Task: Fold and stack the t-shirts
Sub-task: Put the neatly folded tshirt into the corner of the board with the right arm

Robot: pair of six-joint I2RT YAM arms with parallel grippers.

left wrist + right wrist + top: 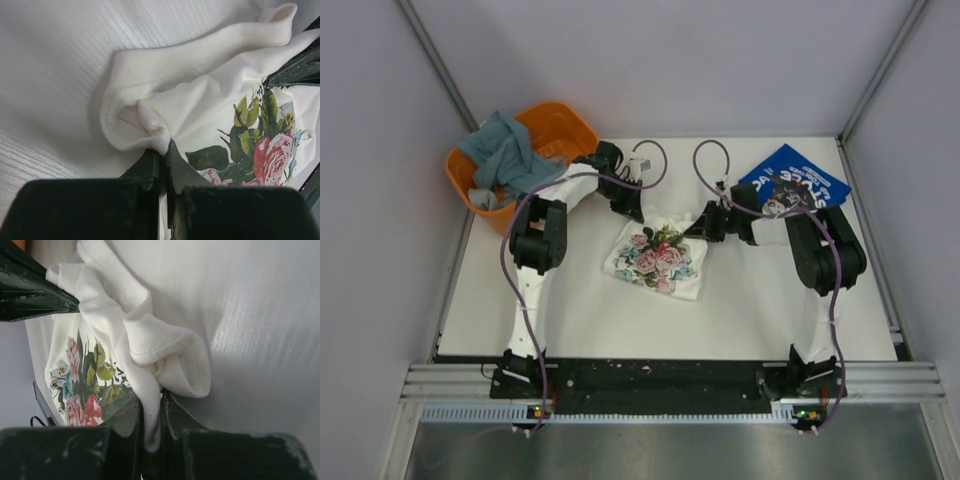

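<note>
The left gripper (162, 150) was pinched shut on a soft rolled hem of the white floral t-shirt (200, 110), and the right gripper (151, 407) was clamped on another folded edge of it. The knit shirt lay crumpled at the middle of the table (620, 320), the blue t-shirt (790, 178) at the far right. An orange plastic basket (570, 125) held limp grey-blue cloth (505, 155)

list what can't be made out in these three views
Top view: the blue t-shirt lettering is partly under the right arm and too small to read.
Top view: in the orange basket, the grey cloth hides whatever lies beneath.
Both wrist views: most of the floral t-shirt is cut off by the frame edges.
</note>
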